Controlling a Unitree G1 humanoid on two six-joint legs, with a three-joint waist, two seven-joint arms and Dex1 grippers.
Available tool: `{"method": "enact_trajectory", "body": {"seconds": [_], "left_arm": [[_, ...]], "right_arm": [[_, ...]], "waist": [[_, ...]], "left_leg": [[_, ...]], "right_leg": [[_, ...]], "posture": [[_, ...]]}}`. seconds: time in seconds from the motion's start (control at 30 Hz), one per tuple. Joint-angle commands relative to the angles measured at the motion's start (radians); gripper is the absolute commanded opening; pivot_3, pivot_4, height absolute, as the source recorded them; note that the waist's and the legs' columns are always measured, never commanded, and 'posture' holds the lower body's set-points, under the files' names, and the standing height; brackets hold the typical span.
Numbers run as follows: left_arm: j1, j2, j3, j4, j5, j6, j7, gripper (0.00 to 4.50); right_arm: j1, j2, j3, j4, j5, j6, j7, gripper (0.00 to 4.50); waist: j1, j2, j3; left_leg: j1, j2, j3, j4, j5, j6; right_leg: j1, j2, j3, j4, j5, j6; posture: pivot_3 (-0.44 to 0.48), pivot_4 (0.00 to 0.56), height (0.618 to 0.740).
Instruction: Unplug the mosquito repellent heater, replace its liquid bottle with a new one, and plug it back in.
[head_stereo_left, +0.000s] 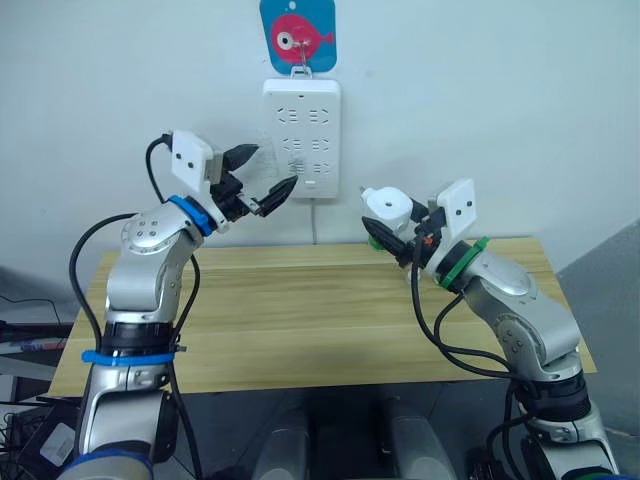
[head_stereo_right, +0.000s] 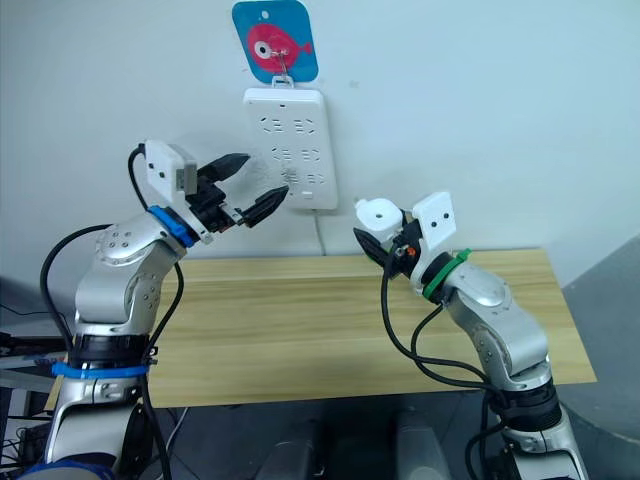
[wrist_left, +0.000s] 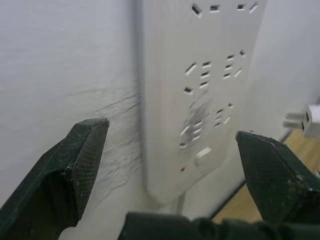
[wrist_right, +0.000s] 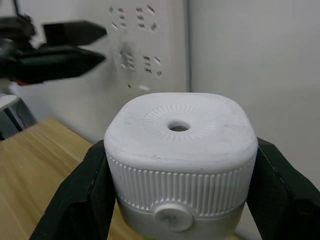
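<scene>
My right gripper (head_stereo_left: 397, 228) is shut on the white mosquito repellent heater (head_stereo_left: 385, 206), holding it in the air above the wooden table's (head_stereo_left: 300, 320) back edge, to the right of the wall power strip (head_stereo_left: 301, 135). The heater (wrist_right: 179, 159) sits squeezed between the two black fingers, round face outward. A sliver of a green bottle (head_stereo_left: 373, 240) shows beneath it; I cannot tell whether it is the liquid bottle or the new one. My left gripper (head_stereo_left: 262, 180) is open and empty, raised just left of the strip's lower sockets (wrist_left: 200, 125). The heater's plug prongs (wrist_left: 299, 120) are bare.
The power strip's cable (head_stereo_left: 315, 225) drops behind the table. A blue card with a pink fish (head_stereo_left: 298, 35) hangs above the strip. The white wall stands directly behind both grippers. My left gripper (wrist_right: 55, 42) shows dark in the right wrist view.
</scene>
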Motion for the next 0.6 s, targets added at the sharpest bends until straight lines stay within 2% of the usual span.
{"method": "enact_trajectory", "body": {"seconds": [0.03, 0.2, 0.6], "left_arm": [[-0.053, -0.023, -0.027, 0.077, 0.029, -0.091, -0.034, 4.5], [-0.081, -0.055, -0.051, 0.14, 0.025, -0.131, -0.097, 4.5], [-0.151, -0.09, -0.067, 0.205, 0.011, -0.136, -0.186, 4.5]], "right_arm": [[-0.004, -0.004, -0.021, -0.066, 0.015, 0.011, 0.004, 3.07], [0.006, 0.006, -0.038, -0.103, 0.017, 0.044, -0.022, 3.07], [0.009, 0.026, -0.065, -0.137, 0.024, 0.076, -0.046, 3.07]], "waist": [[0.002, 0.0, 0.0], [0.01, -0.001, -0.001], [-0.017, -0.002, -0.001]], "left_leg": [[0.0, 0.0, 0.0, 0.0, 0.0, 0.0], [-0.001, -0.002, -0.004, 0.002, 0.001, -0.002], [-0.001, -0.001, -0.004, 0.002, 0.001, -0.002]], "right_leg": [[0.0, 0.0, 0.0, 0.0, 0.0, 0.0], [0.002, 0.0, -0.001, 0.0, 0.0, 0.0], [0.0, 0.0, -0.002, 0.001, 0.0, 0.0]], "posture": [[-0.11, 0.209, 0.74], [-0.139, 0.202, 0.74], [-0.149, 0.192, 0.74]]}}
